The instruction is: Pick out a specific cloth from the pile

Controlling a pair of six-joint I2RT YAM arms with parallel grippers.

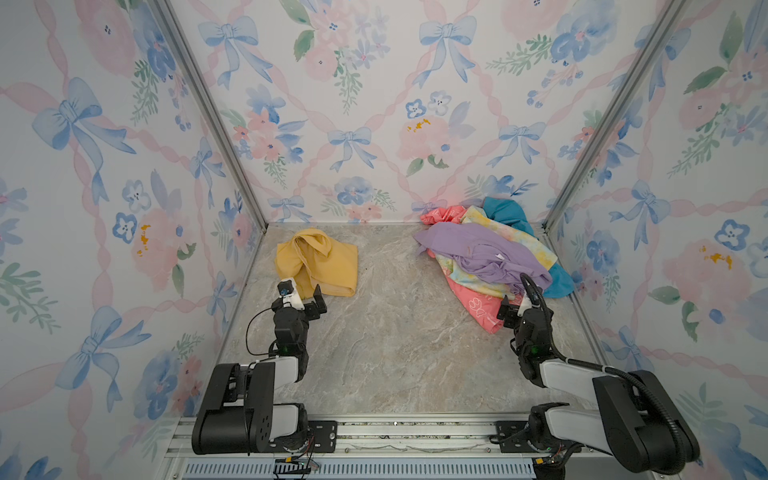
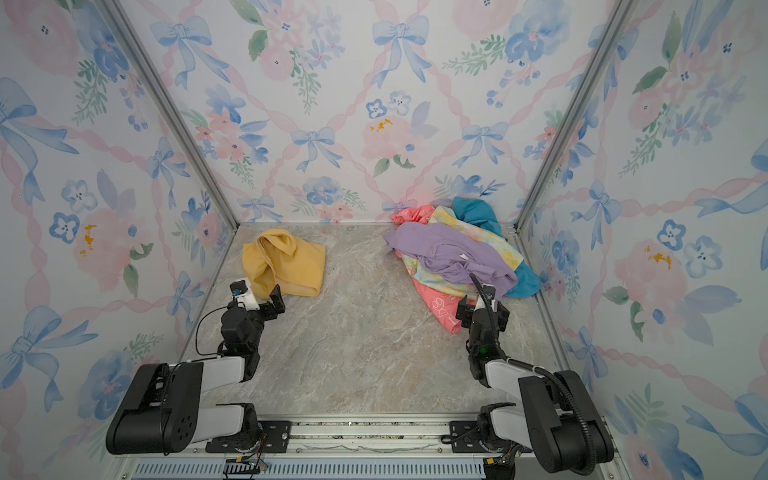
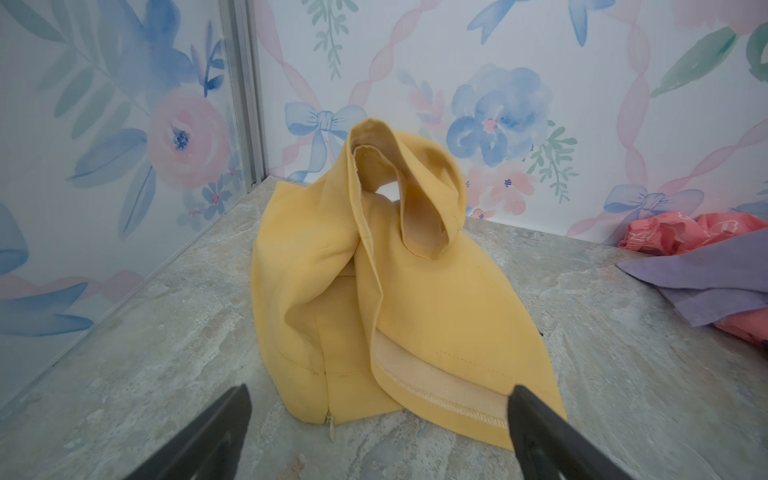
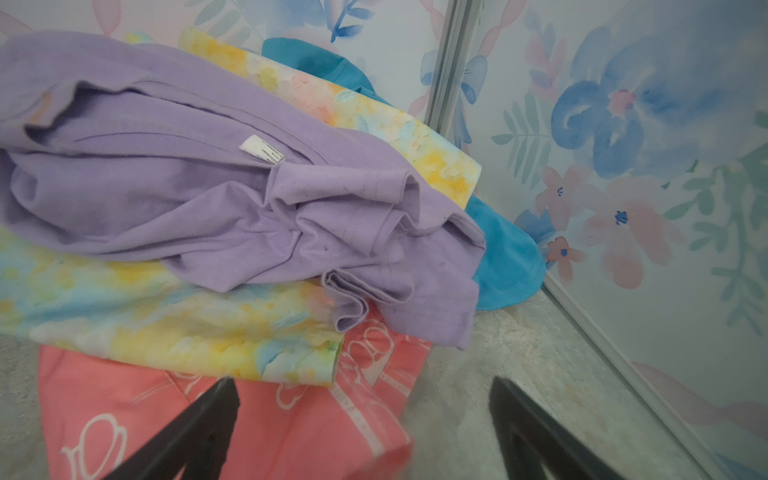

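Observation:
The cloth [image 1: 318,262] [image 2: 286,262] [image 3: 395,291] is plain mustard-yellow. It lies crumpled by itself at the back left of the table, with a zip pull at its near hem. The pile [image 1: 490,257] [image 2: 457,257] [image 4: 208,187] sits in the back right corner. A lilac cloth lies on top of pastel tie-dye, coral-pink printed and teal cloths. My left gripper [image 1: 305,301] [image 2: 262,301] [image 3: 380,399] is open and empty, just short of the yellow cloth's near edge. My right gripper [image 1: 515,305] [image 2: 482,309] [image 4: 361,388] is open and empty at the pile's near edge, over the coral-pink cloth.
Floral-papered walls with aluminium corner posts [image 1: 216,124] [image 1: 598,137] close in the marble-look table [image 1: 395,332] on three sides. The pile lies against the right wall and the back wall. A metal rail [image 1: 395,432] with both arm bases runs along the front edge.

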